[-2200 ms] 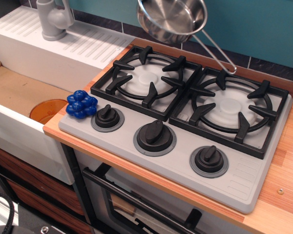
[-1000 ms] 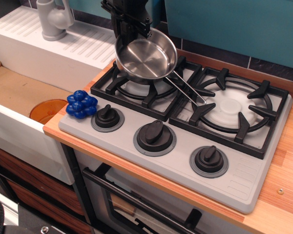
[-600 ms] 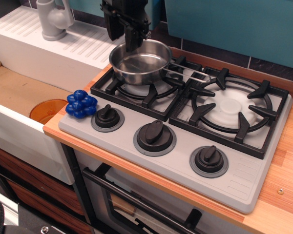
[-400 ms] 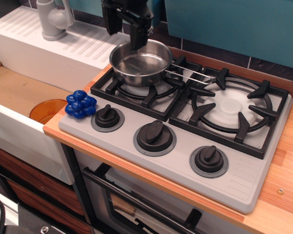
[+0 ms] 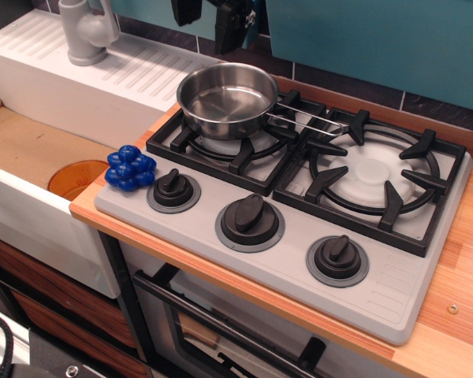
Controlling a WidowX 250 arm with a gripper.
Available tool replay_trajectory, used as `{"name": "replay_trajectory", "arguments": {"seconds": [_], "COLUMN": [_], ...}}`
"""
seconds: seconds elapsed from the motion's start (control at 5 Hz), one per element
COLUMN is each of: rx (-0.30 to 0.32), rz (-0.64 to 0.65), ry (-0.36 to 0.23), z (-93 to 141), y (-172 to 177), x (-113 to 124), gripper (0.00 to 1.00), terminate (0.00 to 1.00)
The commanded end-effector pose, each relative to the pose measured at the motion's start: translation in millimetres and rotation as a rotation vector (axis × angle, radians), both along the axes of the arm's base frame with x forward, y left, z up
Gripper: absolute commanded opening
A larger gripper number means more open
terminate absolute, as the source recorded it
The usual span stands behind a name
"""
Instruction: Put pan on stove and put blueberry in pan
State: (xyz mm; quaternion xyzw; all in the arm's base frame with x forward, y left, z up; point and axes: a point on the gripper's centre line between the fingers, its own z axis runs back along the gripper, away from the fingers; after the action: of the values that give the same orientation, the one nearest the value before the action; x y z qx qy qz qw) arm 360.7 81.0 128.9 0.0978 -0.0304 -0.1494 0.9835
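My gripper [image 5: 210,14] hangs wide and empty above the pan [image 5: 227,98], which sits on the stove's [image 5: 299,260] left burner. The blueberry [image 5: 131,168] lies to front-left of pan, at stove corner, so next approx. move is forward-left and down.

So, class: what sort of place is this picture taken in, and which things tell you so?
Most likely a toy kitchen. A grey stove with two grated burners and three black knobs sits in a wooden counter, a steel pan rests on the left burner, and a white sink with a tap stands beside it.
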Motion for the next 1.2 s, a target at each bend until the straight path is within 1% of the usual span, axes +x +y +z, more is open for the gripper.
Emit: {"name": "replay_trajectory", "arguments": {"seconds": [0.0, 0.2, 0.4, 0.6, 0.8, 1.0], "rx": [0.017, 0.017, -0.034, -0.018, 0.031, 0.056], "rz": [-0.006, -0.006, 0.025, 0.047, 0.071, 0.098], "ry": [-0.073, -0.073, -0.096, -0.109, -0.139, -0.153], "z": [26.2, 26.2, 33.5, 39.3, 37.2, 24.8], "y": [-2.5, -2.5, 8.7, 16.4, 22.5, 29.7], "x": [7.3, 7.3, -22.0, -41.8, -60.7, -73.5], "gripper": [1.0, 1.0, 1.0, 1.0, 1.0, 1.0], "terminate": [0.0, 0.0, 0.0, 0.0, 0.0, 0.0]}}
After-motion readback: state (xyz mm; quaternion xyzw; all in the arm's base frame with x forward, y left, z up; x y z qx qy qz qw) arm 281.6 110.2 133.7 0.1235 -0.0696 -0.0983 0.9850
